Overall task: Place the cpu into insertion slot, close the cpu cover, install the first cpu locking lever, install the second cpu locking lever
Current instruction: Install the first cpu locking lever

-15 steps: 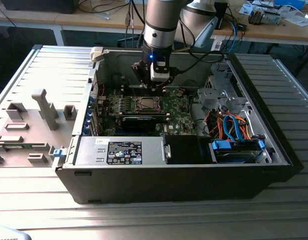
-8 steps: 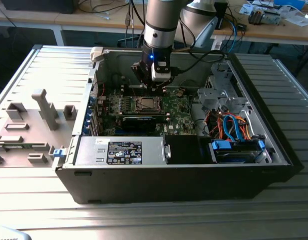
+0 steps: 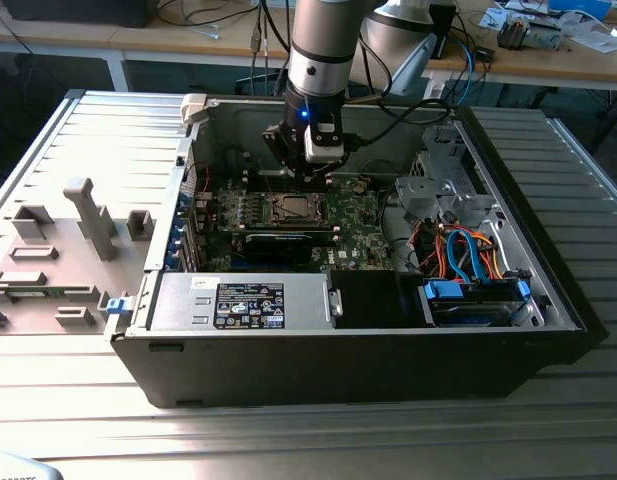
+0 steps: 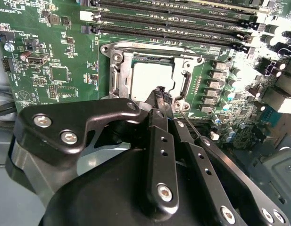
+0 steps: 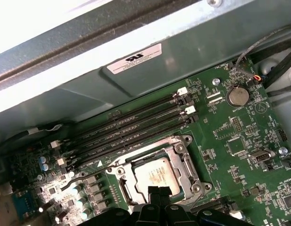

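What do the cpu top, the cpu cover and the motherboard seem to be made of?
The cpu: metal top, dull silver-grey, soft sheen. The cpu cover: probably steel plate, brighter silver, thin stamped edges. The motherboard: likely laminate, green coating, fine printed traces.

In the exterior view the insertion slot (image 3: 291, 208), a silver-rimmed square socket set in the green board, sits slightly above the middle of the frame, inside the open case; the cpu (image 5: 157, 175), a small square chip with a dull silver-grey top, lies flat and seated in it; the cpu cover (image 4: 124, 75), a thin silver frame, lies flat around the chip, whose top shows through its window.
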`<state>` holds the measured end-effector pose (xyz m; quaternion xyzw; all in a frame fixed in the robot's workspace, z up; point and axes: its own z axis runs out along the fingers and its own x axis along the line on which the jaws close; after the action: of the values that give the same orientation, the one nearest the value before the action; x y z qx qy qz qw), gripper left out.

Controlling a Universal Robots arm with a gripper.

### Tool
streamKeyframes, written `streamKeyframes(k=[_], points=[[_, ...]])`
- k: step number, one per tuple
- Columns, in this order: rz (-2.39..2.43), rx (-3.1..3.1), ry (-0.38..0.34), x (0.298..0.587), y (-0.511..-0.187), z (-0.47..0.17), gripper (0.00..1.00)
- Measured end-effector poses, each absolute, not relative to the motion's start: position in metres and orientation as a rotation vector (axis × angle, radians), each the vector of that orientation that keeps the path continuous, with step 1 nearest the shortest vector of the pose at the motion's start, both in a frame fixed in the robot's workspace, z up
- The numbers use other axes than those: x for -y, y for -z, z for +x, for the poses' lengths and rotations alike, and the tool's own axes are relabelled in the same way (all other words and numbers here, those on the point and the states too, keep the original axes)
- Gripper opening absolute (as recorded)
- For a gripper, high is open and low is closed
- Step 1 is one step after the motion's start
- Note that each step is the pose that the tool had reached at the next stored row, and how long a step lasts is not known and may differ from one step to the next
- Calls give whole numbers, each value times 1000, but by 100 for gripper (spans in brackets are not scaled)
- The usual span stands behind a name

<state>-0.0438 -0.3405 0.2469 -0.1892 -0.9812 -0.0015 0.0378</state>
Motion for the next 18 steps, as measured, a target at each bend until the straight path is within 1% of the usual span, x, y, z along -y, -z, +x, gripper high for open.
streamKeyframes(k=[18], points=[[-511,3023,4,340,-247,-44,11]])
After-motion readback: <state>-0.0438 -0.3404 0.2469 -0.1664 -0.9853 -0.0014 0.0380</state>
